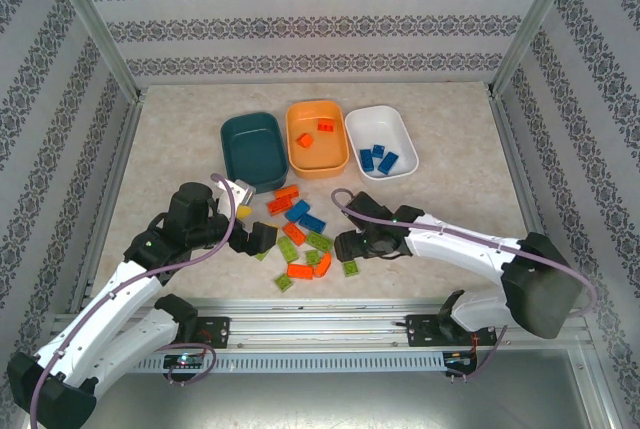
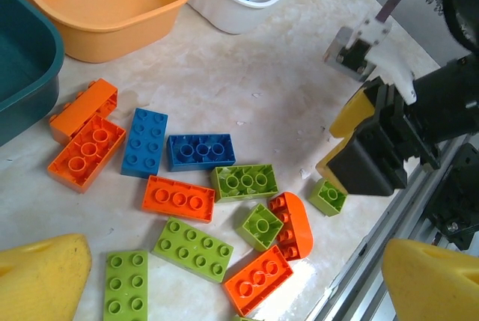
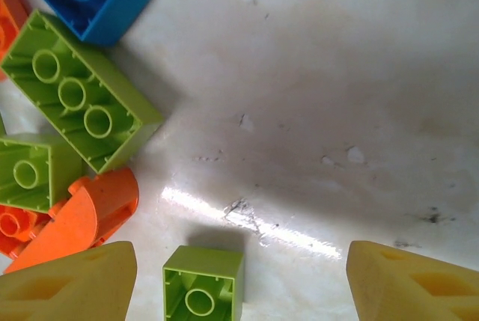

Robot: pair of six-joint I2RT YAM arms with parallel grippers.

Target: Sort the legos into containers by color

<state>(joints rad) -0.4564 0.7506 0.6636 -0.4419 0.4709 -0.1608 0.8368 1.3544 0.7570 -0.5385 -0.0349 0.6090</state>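
The right tool (image 3: 239, 283) hangs low over the table (image 3: 337, 74), jaws spread. A small lime lego (image 3: 202, 289) lies loose between them, touching neither. The left tool (image 2: 239, 291) gapes wide above the scattered legos (image 2: 191, 149). Beyond both tools sit the teal tub (image 1: 252, 147), orange tub (image 1: 315, 154) and white tub (image 1: 380, 127).

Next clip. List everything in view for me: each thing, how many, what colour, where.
Tubs: three, teal, orange, white, in a row at the table's far side.
Tubbed legos: two orange in the orange tub; about three blue in the white tub.
Loose legos: five orange, two blue, at least five green, piled between the grippers.
Table: one, beige marbled.
Left gripper: one, yellow, open, over the pile.
Right gripper: one, yellow, open, at the pile's right edge.
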